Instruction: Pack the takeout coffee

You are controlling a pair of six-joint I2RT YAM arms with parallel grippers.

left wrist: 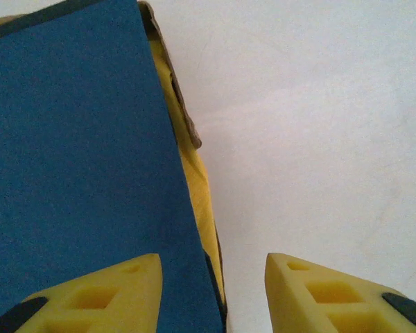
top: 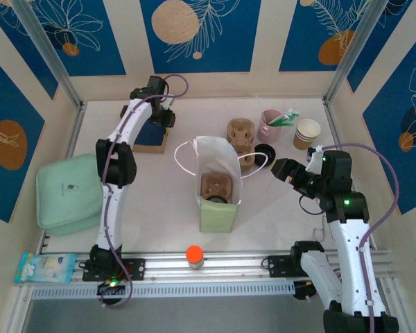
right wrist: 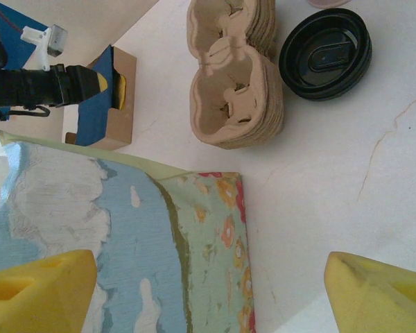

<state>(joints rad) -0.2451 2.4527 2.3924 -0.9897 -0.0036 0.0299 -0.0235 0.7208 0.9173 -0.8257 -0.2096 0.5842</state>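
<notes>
A paper bag (top: 218, 208) with a painted landscape print (right wrist: 125, 236) stands open at the table's middle. Inside it lies a brown cup carrier (top: 215, 184), with a dark round lid (top: 216, 200) at its near end. My right gripper (top: 281, 168) hovers just right of the bag, jaws wide open (right wrist: 211, 291) and nothing between them. My left gripper (top: 154, 125) is at the far left over a cardboard box (top: 151, 144) of blue napkins (left wrist: 76, 159). It is open (left wrist: 213, 291), one finger over the blue sheet and the other over bare table.
A stack of cup carriers (top: 240, 135), a loose black lid (top: 265, 151), a pink cup (top: 269, 125) and stacked paper cups (top: 306, 133) stand at the back right. A green pouch (top: 69, 191) lies left. An orange-capped bottle (top: 195, 256) stands at the near rail.
</notes>
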